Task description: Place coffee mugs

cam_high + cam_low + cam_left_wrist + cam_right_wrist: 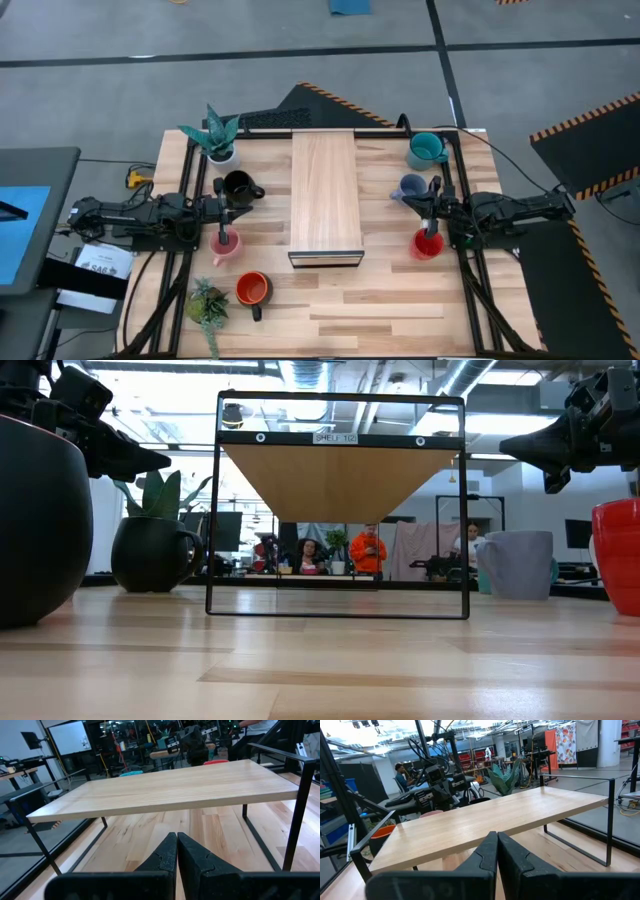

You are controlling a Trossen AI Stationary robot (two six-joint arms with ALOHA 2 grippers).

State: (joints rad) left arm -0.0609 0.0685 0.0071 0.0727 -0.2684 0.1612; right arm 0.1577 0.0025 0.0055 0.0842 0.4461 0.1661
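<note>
Six mugs stand on their bases on the table, three on each side of the wooden shelf [325, 195]. On the left are the black mug [238, 185], the pink mug [225, 245] and the orange mug [252, 290]. On the right are the teal mug [427, 148], the pale blue mug [411, 187] and the red mug [428, 244]. My left gripper [232, 209] hovers shut between the black and pink mugs, pointing at the shelf [170, 787]. My right gripper [422, 208] hovers shut between the pale blue and red mugs, facing the shelf [485, 822]. Both hold nothing.
Two potted plants stand on the table's left side, one at the far corner [215, 135] and one at the near corner [207, 303]. The shelf's thin black metal legs [212, 510] frame an open space under its board. People sit in the room beyond the table [368, 550].
</note>
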